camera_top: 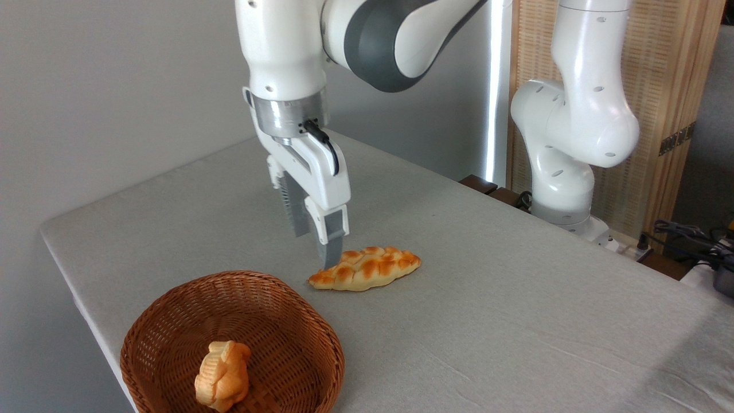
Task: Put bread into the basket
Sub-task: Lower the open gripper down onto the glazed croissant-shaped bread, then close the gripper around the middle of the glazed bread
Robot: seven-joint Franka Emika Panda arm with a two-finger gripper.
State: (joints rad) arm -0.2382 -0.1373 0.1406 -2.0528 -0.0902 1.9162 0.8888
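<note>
My fingers [321,252] hang just behind the left end of the bread [365,268], which lies flat on the desk [516,298] up-right of the basket [232,344], long axis left-right; they stand wide open.

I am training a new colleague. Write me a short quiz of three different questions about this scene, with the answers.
1. True or false: the braided bread already lies inside the basket.
2. What is in the basket now? A) nothing B) a small knotted pastry C) the braided bread
3. Where is the gripper compared with the braided bread?

Key
1. False: it lies flat on the table, to the upper right of the basket.
2. B
3. It points down at the left end of the bread, on its far side, not holding it.
</note>
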